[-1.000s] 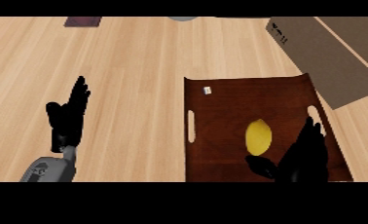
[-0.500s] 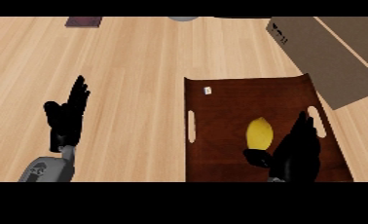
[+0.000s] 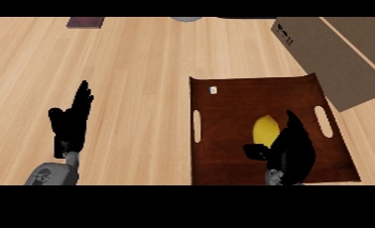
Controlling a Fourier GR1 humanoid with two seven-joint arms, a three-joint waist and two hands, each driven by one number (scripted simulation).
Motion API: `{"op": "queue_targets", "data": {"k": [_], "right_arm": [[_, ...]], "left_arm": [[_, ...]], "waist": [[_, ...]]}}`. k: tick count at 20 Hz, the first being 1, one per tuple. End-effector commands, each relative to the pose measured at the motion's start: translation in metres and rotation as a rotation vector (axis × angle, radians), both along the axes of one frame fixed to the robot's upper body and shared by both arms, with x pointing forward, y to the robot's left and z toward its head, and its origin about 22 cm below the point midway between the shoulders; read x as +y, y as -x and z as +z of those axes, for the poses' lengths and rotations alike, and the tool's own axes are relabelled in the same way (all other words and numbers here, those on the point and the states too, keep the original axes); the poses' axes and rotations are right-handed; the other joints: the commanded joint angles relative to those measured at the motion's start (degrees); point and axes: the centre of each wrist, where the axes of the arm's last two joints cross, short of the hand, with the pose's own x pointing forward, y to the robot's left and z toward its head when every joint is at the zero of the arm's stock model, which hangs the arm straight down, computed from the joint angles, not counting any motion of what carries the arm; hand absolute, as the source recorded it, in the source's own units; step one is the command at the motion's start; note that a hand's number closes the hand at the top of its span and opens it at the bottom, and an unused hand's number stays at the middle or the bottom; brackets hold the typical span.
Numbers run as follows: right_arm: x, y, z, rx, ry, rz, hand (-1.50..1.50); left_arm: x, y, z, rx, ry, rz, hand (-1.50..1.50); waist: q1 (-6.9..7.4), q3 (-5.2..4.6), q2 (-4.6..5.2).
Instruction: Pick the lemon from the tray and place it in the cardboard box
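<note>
Over the counter point(image 3: 147, 63), our right hand point(image 3: 289, 150) lies against the lemon point(image 3: 265, 129), fingers bending in and thumb spread, nothing gripped. The lemon sits in the tray point(image 3: 242, 98), which carries a small white tag point(image 3: 214, 90) too small to read. The box point(image 3: 322, 56) bears an unreadable dark mark. Our left hand point(image 3: 71, 123) rests unclenched at left

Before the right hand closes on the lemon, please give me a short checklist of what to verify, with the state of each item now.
1. Lemon lies on the tray: ok.
2. Right hand is beside the lemon, fingers bending in: ok.
3. Fingers curled round the lemon: not ok, not yet.
4. Contact between hand and lemon: cannot tell, the hand hides the lemon's right side.
5. Cardboard box stands beyond the tray, top open: cannot tell.
6. Left hand rests open, apart from the tray: ok.
</note>
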Motion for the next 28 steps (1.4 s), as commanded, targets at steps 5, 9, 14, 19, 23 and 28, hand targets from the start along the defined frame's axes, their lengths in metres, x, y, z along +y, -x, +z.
{"op": "queue_targets", "data": {"k": [5, 9, 14, 19, 23, 28], "right_arm": [[0.01, -0.012, -0.005, -0.06, 0.058, -0.159, 1.5], [0.016, -0.022, 0.005, -0.062, 0.087, -0.158, 1.5], [0.021, -0.096, 0.028, 0.17, 0.032, 0.203, 1.5], [0.015, -0.155, 0.064, 0.256, 0.053, 0.335, 1.5], [0.023, -0.192, 0.088, 0.201, 0.118, 0.366, 1.5], [0.051, -0.192, 0.124, 0.063, 0.208, 0.393, 1.5]], "left_arm": [[-0.002, 0.001, 0.001, -0.019, -0.012, 0.014, 0.0], [-0.002, -0.003, -0.011, -0.005, -0.01, 0.004, 0.0], [-0.02, -0.003, 0.0, -0.022, 0.002, -0.06, 0.0], [-0.002, -0.014, 0.011, -0.011, -0.019, -0.041, 0.0], [-0.007, 0.0, 0.001, -0.018, -0.01, -0.026, 0.0], [0.021, -0.001, 0.001, 0.0, 0.004, 0.0, 0.0]], "waist": [[-0.21, 0.05, -0.04], [-0.42, 0.0, 0.11], [3.52, 0.11, 1.19], [2.1, 0.05, 0.7], [2.0, 0.06, 0.58], [0.4, 0.01, 0.16]]}}
